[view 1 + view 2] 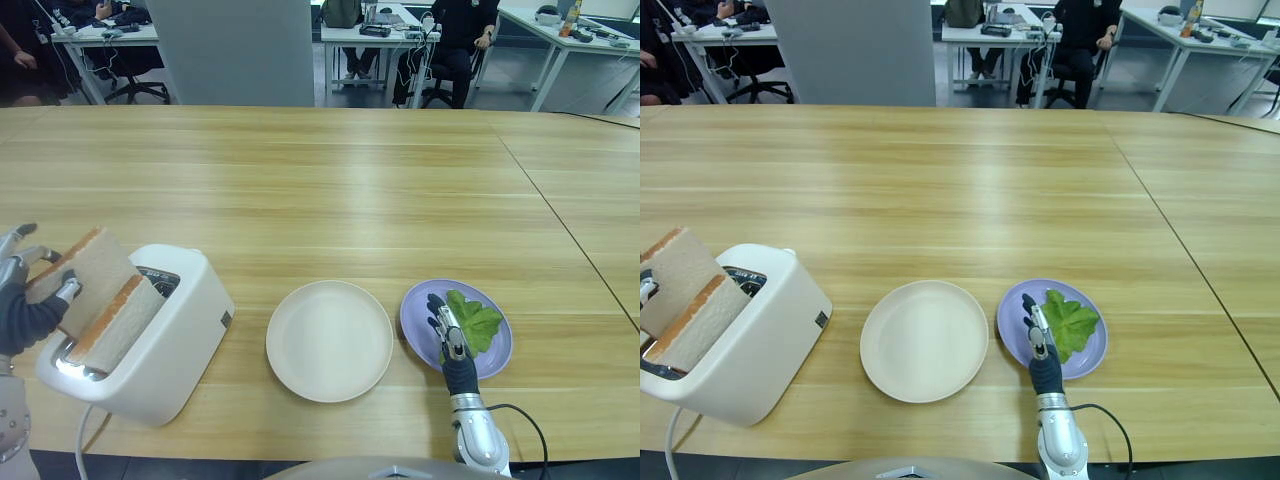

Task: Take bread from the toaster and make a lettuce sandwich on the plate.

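Bread slice (pixel 95 268) is leaning out of the toaster (pixel 175 335), your left hand (pixel 22 305) pinching it for the lift. Your right hand (pixel 450 340) is hovering straight-fingered by the lettuce (pixel 476 322), ready for the plate (pixel 330 342)

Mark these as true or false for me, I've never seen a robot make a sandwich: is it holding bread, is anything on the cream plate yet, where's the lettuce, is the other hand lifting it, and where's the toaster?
1. The left hand grips a slice of bread at the toaster. True.
2. The cream plate already holds bread. False: nothing lies on it.
3. The lettuce lies on the purple plate. True.
4. The right hand holds the lettuce up in the air. False: the hand is open at the plate's near edge, beside the leaf.
5. The toaster stands to the right of both plates. False: it stands to their left.
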Tool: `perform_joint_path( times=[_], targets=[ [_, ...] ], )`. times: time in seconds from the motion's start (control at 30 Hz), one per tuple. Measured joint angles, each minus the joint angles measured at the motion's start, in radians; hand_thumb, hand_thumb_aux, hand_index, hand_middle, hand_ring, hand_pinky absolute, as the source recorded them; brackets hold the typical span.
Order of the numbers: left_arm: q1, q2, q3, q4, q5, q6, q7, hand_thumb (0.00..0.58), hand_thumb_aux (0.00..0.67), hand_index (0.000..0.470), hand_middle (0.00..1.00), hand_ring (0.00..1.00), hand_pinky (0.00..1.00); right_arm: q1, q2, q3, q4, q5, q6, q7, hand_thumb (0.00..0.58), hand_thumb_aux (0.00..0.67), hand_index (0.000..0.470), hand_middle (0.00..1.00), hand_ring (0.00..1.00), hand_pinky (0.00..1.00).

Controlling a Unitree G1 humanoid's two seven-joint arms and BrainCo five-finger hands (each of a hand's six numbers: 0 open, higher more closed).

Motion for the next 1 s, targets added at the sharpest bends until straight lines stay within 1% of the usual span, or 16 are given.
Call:
perform_joint_path(
  times=[0.03, 0.2, 0.33, 0.57, 0.67, 0.7, 0.83, 0.93, 1.0],
  targets=[
    [-0.011, 0.000, 0.008, 0.000, -0.004, 0.008, 0.002, 0.580, 0.670, 0.460, 1.00, 1.00, 1.00, 0.000, 0.000, 0.001, 0.000, 0.000, 0.000, 0.000, 0.000, 0.000, 0.000, 0.00, 0.00, 0.00],
    [-0.071, -0.001, 0.035, -0.010, -0.056, 0.052, 0.006, 0.580, 0.670, 0.460, 1.00, 1.00, 1.00, 0.002, 0.000, 0.008, 0.000, 0.000, 0.000, 0.000, 0.000, 0.000, 0.000, 0.00, 0.00, 0.00],
    [-0.187, -0.012, 0.052, -0.035, -0.168, 0.111, 0.006, 0.580, 0.670, 0.460, 1.00, 1.00, 1.00, -0.001, 0.000, 0.012, 0.001, -0.001, 0.000, 0.000, 0.000, 0.000, 0.000, 0.00, 0.00, 0.00],
    [-0.384, -0.032, 0.068, -0.043, -0.328, 0.164, 0.054, 0.580, 0.670, 0.460, 1.00, 1.00, 1.00, -0.006, 0.001, 0.012, 0.002, -0.001, 0.000, -0.001, 0.000, 0.000, 0.000, 0.00, 0.00, 0.00],
    [-0.452, -0.039, 0.060, -0.069, -0.440, 0.230, 0.042, 0.580, 0.670, 0.460, 1.00, 1.00, 1.00, -0.008, 0.001, 0.013, 0.001, -0.002, 0.000, -0.001, 0.000, 0.000, 0.000, 0.00, 0.00, 0.00],
    [-0.458, -0.042, 0.048, -0.081, -0.472, 0.252, 0.030, 0.580, 0.670, 0.460, 1.00, 1.00, 1.00, -0.008, 0.001, 0.013, 0.000, -0.002, 0.000, -0.001, 0.000, 0.000, 0.000, 0.00, 0.00, 0.00],
    [-0.473, -0.079, -0.071, -0.116, -0.623, 0.372, -0.034, 0.580, 0.670, 0.460, 1.00, 1.00, 1.00, -0.012, -0.002, 0.009, -0.014, -0.004, 0.001, -0.004, 0.000, 0.000, 0.000, 0.00, 0.00, 0.00],
    [-0.485, -0.118, -0.197, -0.123, -0.731, 0.465, -0.072, 0.580, 0.670, 0.460, 1.00, 1.00, 1.00, -0.037, -0.021, -0.015, -0.050, -0.014, 0.008, -0.016, 0.000, 0.000, 0.000, 0.00, 0.00, 0.00],
    [-0.487, -0.139, -0.266, -0.124, -0.766, 0.497, -0.082, 0.580, 0.670, 0.460, 1.00, 1.00, 1.00, -0.053, -0.039, -0.031, -0.078, -0.027, 0.022, -0.018, 0.000, 0.000, 0.000, 0.00, 0.00, 0.00]
  ],
)
